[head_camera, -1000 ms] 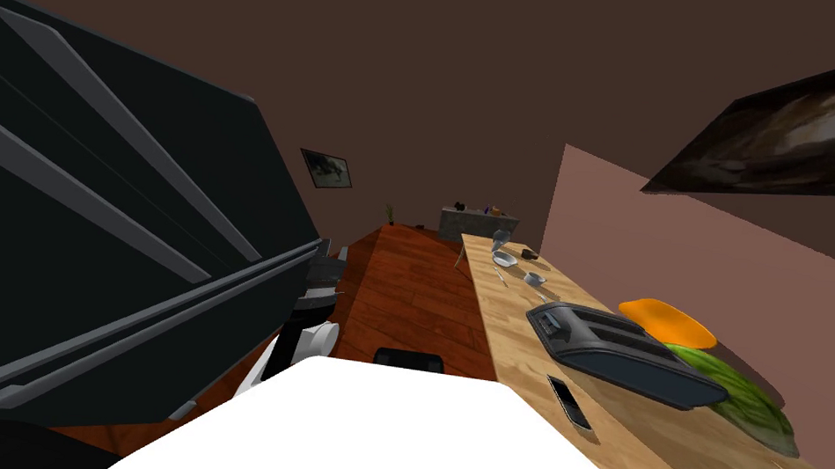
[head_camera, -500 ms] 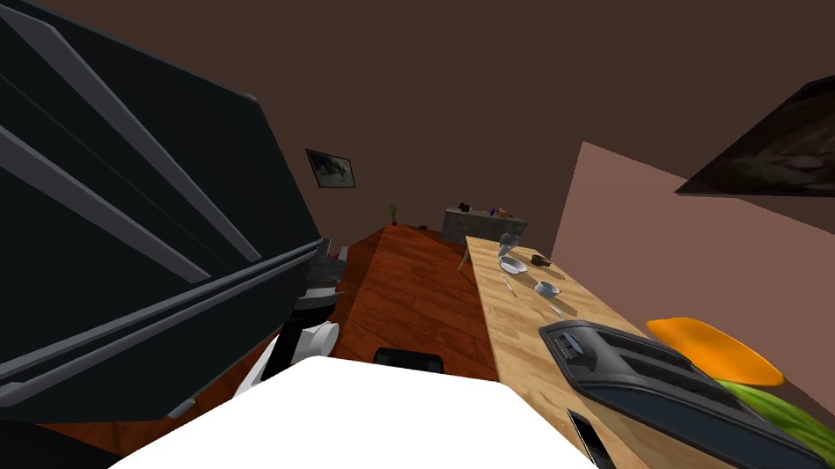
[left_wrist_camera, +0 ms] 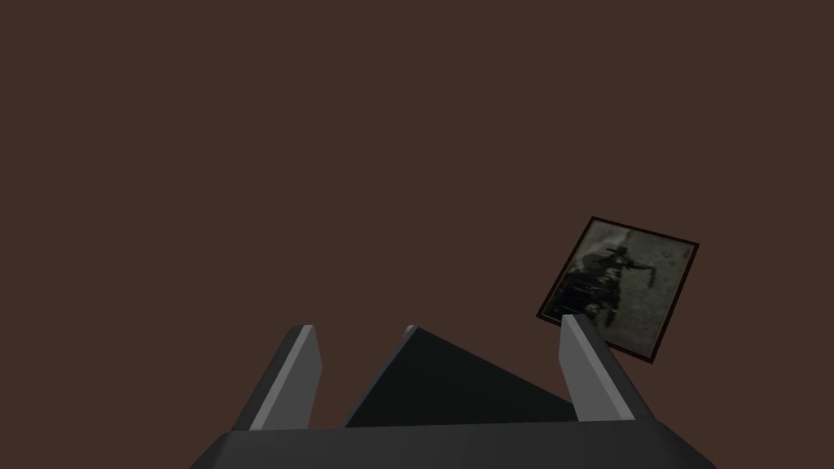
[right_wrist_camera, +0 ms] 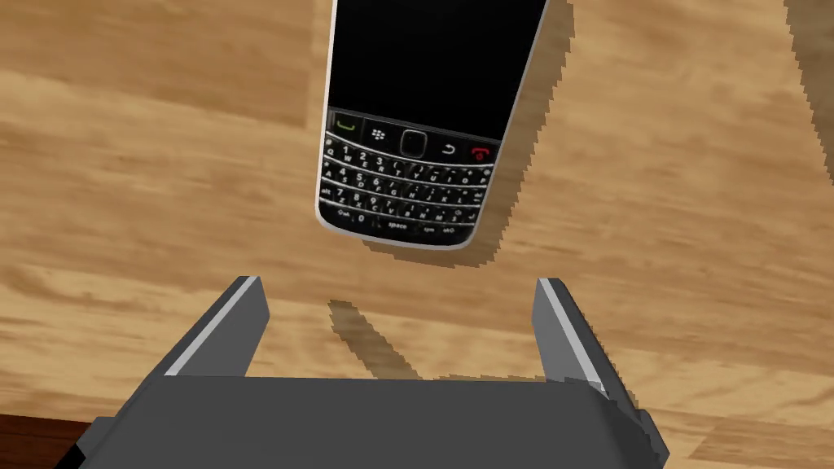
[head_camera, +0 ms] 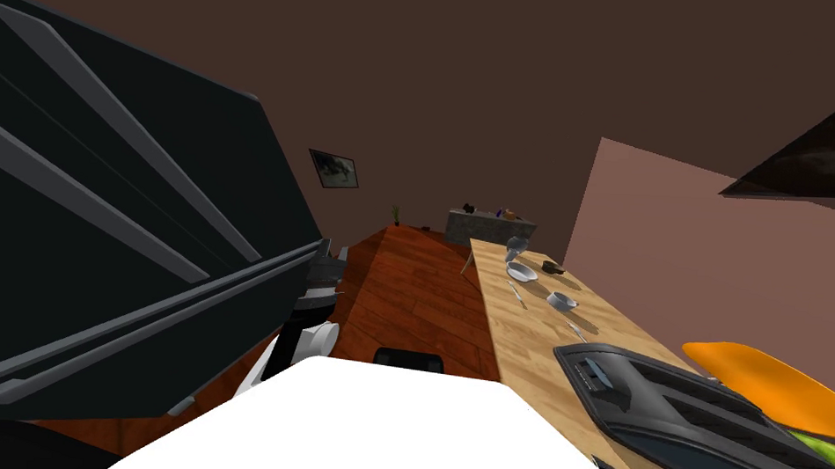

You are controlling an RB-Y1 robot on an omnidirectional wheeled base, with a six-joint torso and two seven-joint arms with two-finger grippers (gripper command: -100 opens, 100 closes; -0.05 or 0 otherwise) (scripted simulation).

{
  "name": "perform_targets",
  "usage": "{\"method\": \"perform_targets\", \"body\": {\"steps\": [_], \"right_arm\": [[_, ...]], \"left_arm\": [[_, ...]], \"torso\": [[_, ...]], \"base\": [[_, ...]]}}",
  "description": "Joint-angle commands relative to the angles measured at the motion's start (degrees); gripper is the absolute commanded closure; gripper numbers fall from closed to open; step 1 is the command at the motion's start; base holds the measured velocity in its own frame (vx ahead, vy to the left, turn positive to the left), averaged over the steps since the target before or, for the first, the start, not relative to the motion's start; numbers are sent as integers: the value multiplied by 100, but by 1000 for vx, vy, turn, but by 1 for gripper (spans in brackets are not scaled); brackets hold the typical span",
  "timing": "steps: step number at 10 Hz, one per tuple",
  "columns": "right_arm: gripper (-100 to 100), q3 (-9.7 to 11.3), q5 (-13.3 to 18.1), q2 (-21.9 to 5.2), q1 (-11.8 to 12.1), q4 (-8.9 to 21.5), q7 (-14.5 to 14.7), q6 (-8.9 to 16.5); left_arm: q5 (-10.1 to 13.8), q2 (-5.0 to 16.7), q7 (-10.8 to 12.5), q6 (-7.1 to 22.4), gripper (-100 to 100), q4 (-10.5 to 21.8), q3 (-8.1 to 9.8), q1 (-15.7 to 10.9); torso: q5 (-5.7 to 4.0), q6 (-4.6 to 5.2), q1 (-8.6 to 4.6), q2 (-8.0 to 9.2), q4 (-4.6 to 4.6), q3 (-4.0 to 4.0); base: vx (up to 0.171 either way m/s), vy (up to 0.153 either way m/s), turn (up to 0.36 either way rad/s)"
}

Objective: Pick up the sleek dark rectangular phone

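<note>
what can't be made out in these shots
Right wrist view: the phone lies on the wooden counter ahead of the open right gripper; its screen end is cut off by the picture edge.
Head view: the toaster runs off the frame edge; the small dark item far along the counter is too small to name.

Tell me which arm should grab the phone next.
Right. The right gripper is open and close to the phone, which lies flat on the wooden counter. The left gripper, also open, points elsewhere.
</note>
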Motion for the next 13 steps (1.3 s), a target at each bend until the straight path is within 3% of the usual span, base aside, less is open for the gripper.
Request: {"method": "perform_targets", "body": {"steps": [1,3,4,5,6,13], "right_arm": [[-100,-39,-156,-14,-73,197,-2,255],[-100,-73,-291,-20,-143,361,-17,476],[-100,-65,-257,-31,-144,357,15,391],[0,-66,-265,-35,-154,376,21,414],[-100,-154,-55,138,-172,237,40,430],[-100,-465,678,745,-233,-242,106,495]], "left_arm": [[0,0,0,0,0,0,0,0],[0,0,0,0,0,0,0,0],[0,1,0,0,0,0,1,0],[0,0,0,0,0,0,0,0],[0,0,0,0,0,0,0,-1],[0,0,0,0,0,0,0,0]], "torso": [[0,0,0,0,0,0],[-4,0,-16,-3,-1,-2],[-5,0,-24,-1,0,-1],[-3,3,-6,14,2,7],[1,4,10,27,5,15],[1,4,6,25,5,14]], "base": [[96,-73,98],[93,-99,83],[39,-54,23],[8,-10,1],[22,-29,-97],[33,-42,-77]]}}
